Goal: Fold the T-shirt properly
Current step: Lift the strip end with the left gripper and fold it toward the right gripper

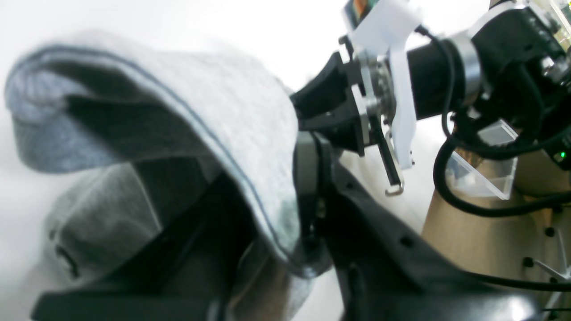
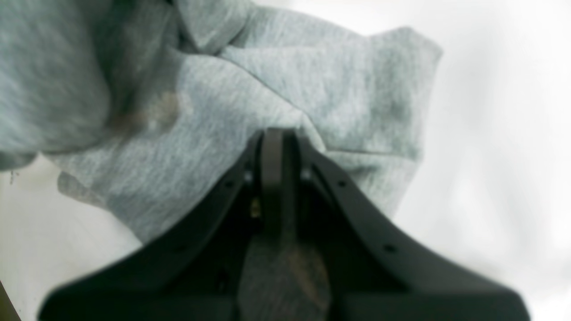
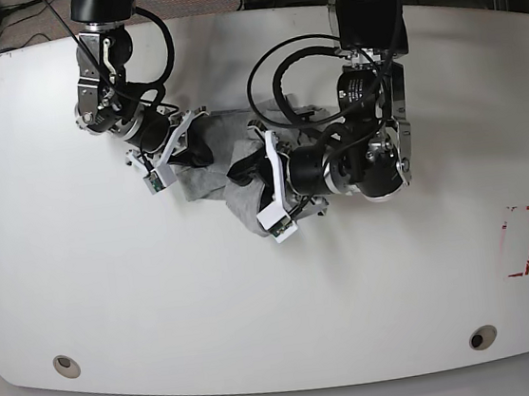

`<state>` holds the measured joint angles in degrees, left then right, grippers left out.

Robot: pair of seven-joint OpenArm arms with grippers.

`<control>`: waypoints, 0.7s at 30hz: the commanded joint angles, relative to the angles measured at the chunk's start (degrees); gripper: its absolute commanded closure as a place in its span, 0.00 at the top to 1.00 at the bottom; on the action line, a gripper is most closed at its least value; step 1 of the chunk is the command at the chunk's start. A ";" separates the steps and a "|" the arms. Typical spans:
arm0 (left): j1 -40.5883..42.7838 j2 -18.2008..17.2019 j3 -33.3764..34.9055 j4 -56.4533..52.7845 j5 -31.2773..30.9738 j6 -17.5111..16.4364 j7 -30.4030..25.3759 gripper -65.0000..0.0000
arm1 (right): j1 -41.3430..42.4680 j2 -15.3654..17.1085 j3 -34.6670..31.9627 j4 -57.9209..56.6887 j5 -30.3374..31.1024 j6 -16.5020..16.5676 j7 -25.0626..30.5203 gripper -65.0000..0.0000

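Cloth of the grey T-shirt (image 3: 218, 170) lies bunched in a crumpled heap on the white counter (image 3: 114, 301), nearer its far edge, between the two arms. Both the left gripper (image 1: 308, 240) and the right gripper (image 2: 274, 138) have their jaws clenched on folds of the shirt.

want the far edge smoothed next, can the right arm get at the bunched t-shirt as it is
Probably yes: the right gripper is already shut on a fold of the T-shirt, with the left gripper pinching its other side, nothing between them.
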<state>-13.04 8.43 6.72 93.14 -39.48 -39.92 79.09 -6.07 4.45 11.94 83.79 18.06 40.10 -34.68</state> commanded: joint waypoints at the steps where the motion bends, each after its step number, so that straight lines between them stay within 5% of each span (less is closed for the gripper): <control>1: -1.69 0.57 0.09 0.79 -1.70 -0.08 -1.42 0.09 | 0.04 0.17 -0.03 0.04 -2.02 -0.10 -2.38 0.06; 9: -3.89 0.57 1.24 0.09 -2.67 -0.08 -1.42 0.10 | 0.31 0.26 -0.12 0.04 -2.02 -0.10 -2.38 0.06; 21: -7.23 0.57 2.38 -5.89 -15.15 -0.08 -1.24 0.63 | 0.39 0.43 -0.21 0.04 -2.02 -0.10 -2.38 0.06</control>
<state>-18.26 8.49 8.95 86.37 -51.07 -39.90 78.85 -5.76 4.49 11.94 83.68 18.04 40.10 -34.72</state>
